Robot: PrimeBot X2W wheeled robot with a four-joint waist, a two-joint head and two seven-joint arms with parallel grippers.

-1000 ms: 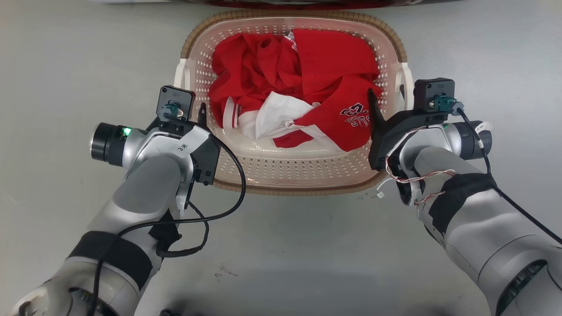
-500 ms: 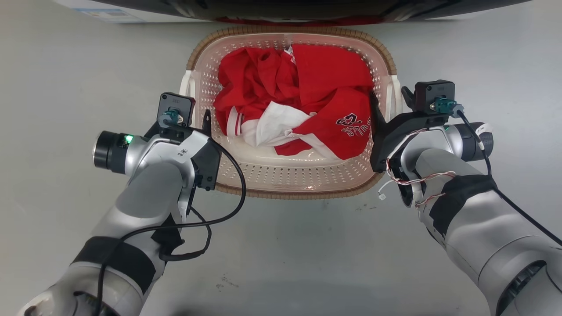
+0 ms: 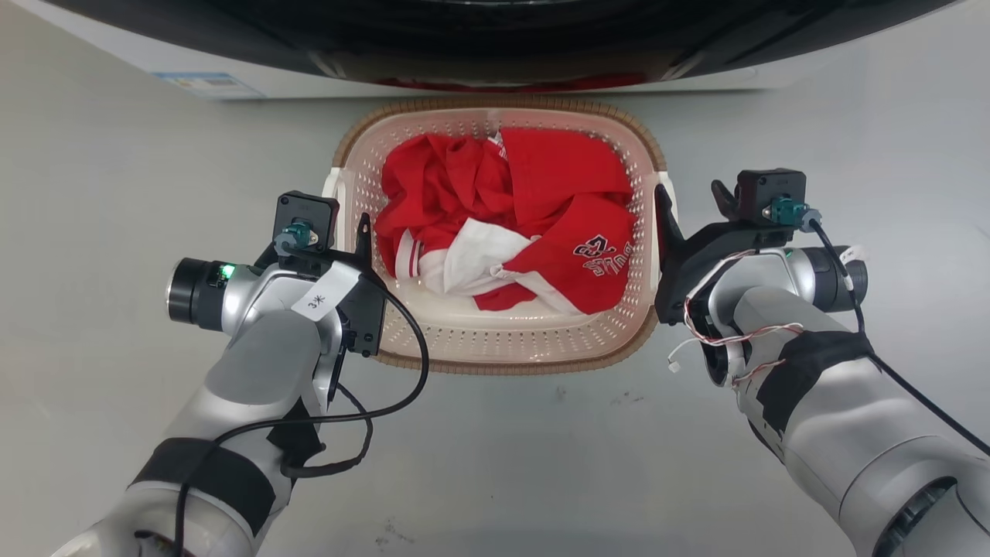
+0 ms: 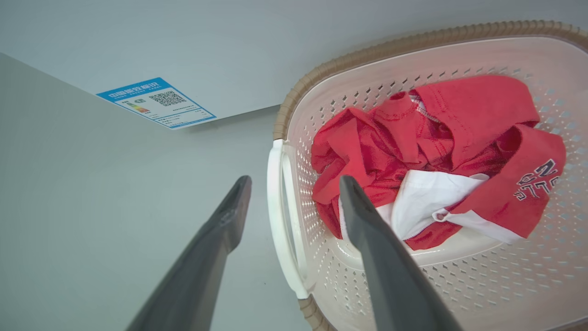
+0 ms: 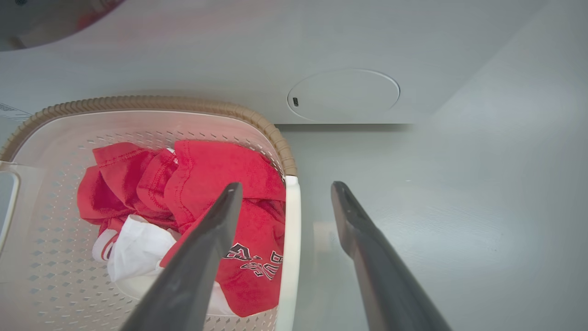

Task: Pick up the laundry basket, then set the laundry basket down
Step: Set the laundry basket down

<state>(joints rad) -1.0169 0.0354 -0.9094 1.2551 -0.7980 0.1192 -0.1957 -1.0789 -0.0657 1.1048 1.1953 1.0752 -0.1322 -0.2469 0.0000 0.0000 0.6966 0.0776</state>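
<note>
Laundry basket on floor, upright, just near side of washing machine, centred between my arms. Red and white clothes heaped inside. My left hand released, fingers spread: one outside basket over floor, other inside above clothes, white left handle between them. My right hand released likewise, astride white right handle. Cannot tell if any finger touches plastic. Blue label on machine front, far left.
</note>
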